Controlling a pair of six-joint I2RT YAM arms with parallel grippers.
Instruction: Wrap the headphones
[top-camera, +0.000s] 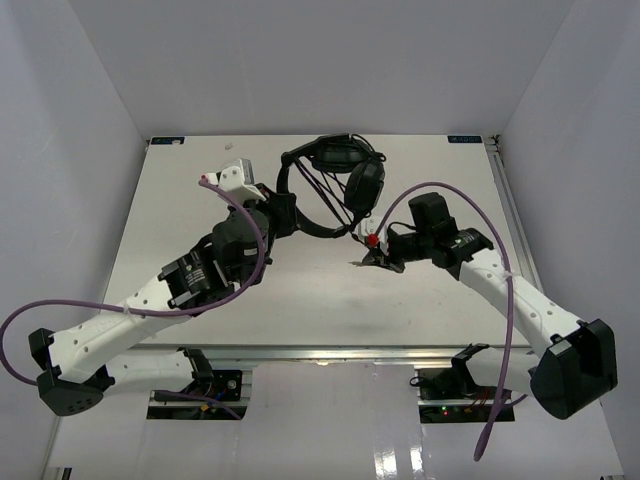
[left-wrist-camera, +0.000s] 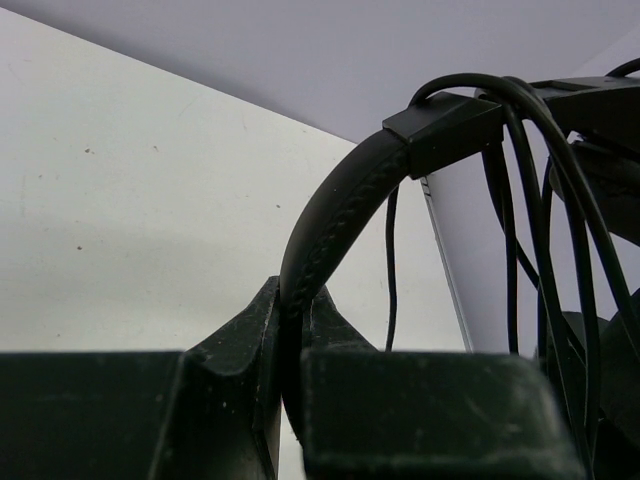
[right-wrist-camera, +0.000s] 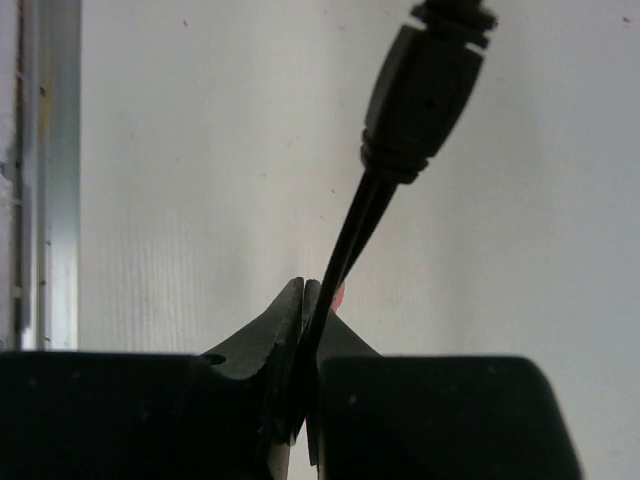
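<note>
The black headphones (top-camera: 335, 178) hang above the far middle of the table, with the thin cable (top-camera: 340, 205) looped several times across the headband and ear cups. My left gripper (top-camera: 284, 207) is shut on the headband (left-wrist-camera: 335, 215), which is pinched between its fingers (left-wrist-camera: 245, 335); cable strands (left-wrist-camera: 515, 190) cross the band to the right. My right gripper (top-camera: 372, 252) is in front of the cups, shut on the thin cable (right-wrist-camera: 340, 250) just below the plug body (right-wrist-camera: 420, 90). The plug's tip is out of view.
Purple robot cables (top-camera: 245, 225) arc over both arms. The white table (top-camera: 200, 260) has a metal rail along its right edge (top-camera: 510, 220). White enclosure walls stand close at the back and both sides.
</note>
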